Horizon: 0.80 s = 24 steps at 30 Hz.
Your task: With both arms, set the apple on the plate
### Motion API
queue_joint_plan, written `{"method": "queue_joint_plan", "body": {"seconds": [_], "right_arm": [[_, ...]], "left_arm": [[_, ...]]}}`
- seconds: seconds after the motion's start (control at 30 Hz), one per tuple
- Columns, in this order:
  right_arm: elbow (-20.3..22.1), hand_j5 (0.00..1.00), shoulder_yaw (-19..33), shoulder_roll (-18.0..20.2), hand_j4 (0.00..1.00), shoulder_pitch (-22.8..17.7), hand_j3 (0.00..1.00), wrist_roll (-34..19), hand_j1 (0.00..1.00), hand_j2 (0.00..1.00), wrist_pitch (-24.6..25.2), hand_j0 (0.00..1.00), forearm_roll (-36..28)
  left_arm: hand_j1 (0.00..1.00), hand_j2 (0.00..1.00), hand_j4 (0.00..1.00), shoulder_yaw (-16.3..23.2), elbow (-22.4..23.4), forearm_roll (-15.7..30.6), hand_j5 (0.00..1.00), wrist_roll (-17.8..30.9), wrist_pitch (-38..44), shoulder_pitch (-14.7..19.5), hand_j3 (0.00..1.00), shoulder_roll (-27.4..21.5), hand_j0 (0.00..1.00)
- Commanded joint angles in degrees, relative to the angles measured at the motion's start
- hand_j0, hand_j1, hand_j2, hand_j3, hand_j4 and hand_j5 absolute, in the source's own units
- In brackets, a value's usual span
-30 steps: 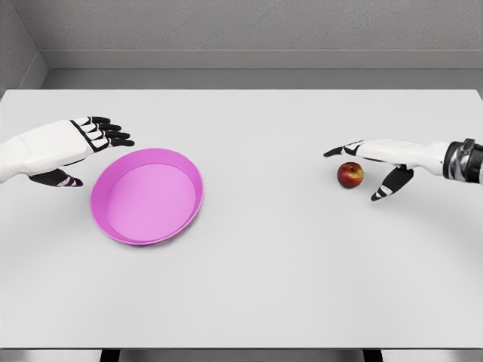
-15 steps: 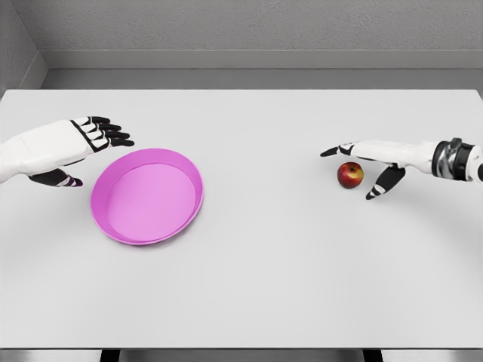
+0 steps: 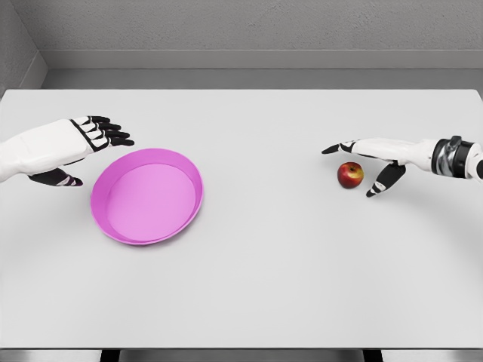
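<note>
Right hand [image 3: 367, 162] spread open around red apple [image 3: 349, 175] (not gripping) on table's [image 3: 302, 264] right half; left hand [image 3: 79, 147] open beside pink plate [image 3: 147, 196].

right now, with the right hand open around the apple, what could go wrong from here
The right hand is open, with fingers above and thumb beside the apple. The apple is round and free on the table, so an uneven close could nudge it rolling. The pink plate sits far across by the left hand, so the long carry or handover gives chances for a drop.
</note>
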<state>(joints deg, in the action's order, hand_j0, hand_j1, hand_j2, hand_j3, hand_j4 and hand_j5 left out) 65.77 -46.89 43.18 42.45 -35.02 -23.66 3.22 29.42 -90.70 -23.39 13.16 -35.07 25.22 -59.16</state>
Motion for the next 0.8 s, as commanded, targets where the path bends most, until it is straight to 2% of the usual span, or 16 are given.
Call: {"method": "queue_joint_plan", "body": {"seconds": [0.0,0.2,0.27,0.3,0.4,0.63,0.77], "right_arm": [[-0.1,0.92,0.0,0.0,0.92,0.0,0.92,0.0,0.92,0.92,0.1,0.92,-0.3],[-0.1,0.92,-1.5,-0.1,0.92,0.1,0.92,0.0,0.92,0.92,0.1,0.92,-0.3],[-0.1,0.88,-1.5,-0.1,0.88,0.1,0.88,0.0,0.88,0.88,0.1,0.88,-0.3],[-0.1,0.83,-1.5,-0.1,0.83,0.1,0.83,0.0,0.83,0.83,0.1,0.83,-0.3],[-0.1,0.75,-1.5,-0.1,0.75,0.1,0.75,0.0,0.75,0.75,0.1,0.75,-0.3],[-0.1,0.49,-1.5,-0.1,0.49,0.1,0.49,0.0,0.49,0.49,-0.9,0.49,-0.3],[-0.4,0.47,-1.5,0.0,0.47,0.1,0.47,0.0,0.47,0.47,-1.8,0.47,-0.3]], "left_arm": [[1.0,1.0,1.0,-0.1,0.0,0.4,1.0,0.0,0.1,0.0,1.0,-0.1,1.0],[1.0,1.0,1.0,-0.1,0.0,0.4,1.0,0.0,0.1,0.0,1.0,-0.1,1.0],[1.0,1.0,1.0,-0.1,0.0,0.4,1.0,0.0,0.1,0.0,1.0,-0.1,1.0],[1.0,1.0,1.0,-0.1,0.0,0.4,1.0,0.0,0.1,0.0,1.0,-0.1,1.0],[1.0,1.0,1.0,-0.1,0.0,0.4,1.0,0.0,0.1,0.0,1.0,-0.1,1.0],[1.0,1.0,1.0,-0.1,0.0,0.4,1.0,0.0,0.1,0.0,1.0,-0.1,1.0],[1.0,1.0,1.0,-0.1,0.0,0.4,1.0,0.0,0.1,0.0,1.0,-0.1,1.0]]}}
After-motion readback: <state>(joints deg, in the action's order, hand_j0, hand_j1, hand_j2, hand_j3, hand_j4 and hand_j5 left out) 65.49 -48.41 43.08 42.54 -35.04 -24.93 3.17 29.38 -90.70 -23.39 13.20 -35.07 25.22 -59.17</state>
